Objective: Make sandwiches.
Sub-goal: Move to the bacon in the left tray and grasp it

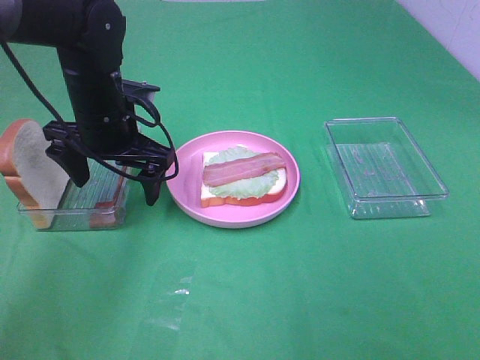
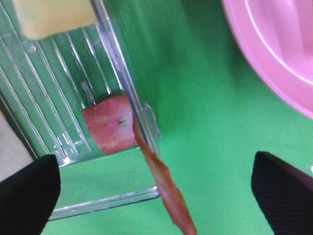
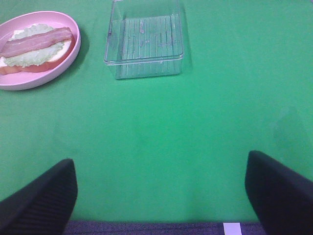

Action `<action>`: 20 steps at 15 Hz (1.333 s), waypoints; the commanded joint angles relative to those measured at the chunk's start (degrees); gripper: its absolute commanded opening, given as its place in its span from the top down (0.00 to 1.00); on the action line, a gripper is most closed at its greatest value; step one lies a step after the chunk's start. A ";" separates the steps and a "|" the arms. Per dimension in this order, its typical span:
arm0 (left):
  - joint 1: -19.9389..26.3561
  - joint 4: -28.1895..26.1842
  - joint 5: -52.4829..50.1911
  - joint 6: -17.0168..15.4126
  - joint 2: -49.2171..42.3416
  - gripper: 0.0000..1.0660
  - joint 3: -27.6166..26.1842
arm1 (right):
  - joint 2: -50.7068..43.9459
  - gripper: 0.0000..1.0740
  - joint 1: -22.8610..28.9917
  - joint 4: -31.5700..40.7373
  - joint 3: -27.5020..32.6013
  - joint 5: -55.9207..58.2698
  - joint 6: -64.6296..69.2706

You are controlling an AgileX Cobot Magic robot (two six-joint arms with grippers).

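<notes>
Exterior high shows the sandwich (image 1: pixel 244 178) just right of the left fingers (image 1: pixel 151 187), spread apart.

No writing, label, brand mark, number or sign can be read in any view. The pink plate (image 1: pixel 187 161), the clear tray at its 9 o'clock (image 1: pixel 75 216), the clear tray at its 3 o'clock (image 1: pixel 390 206) and the green cloth (image 1: pixel 300 300) show only plain surfaces.

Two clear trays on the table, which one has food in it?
The left tray, by the left gripper: a bread slice leans at its end, a red slice and cheese lie inside. The right tray shows none.
</notes>
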 commanded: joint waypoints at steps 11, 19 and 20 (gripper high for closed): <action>0.00 0.06 0.57 0.00 0.11 0.47 -0.29 | -1.83 0.17 -0.40 0.23 0.11 -0.11 -0.40; 0.00 0.00 0.80 -0.46 0.11 0.70 -0.29 | -1.83 0.17 -0.40 0.23 0.11 -0.11 -0.40; 0.00 0.00 0.80 -0.46 0.11 0.76 -0.29 | -1.83 0.17 -0.40 0.23 0.11 -0.11 -0.40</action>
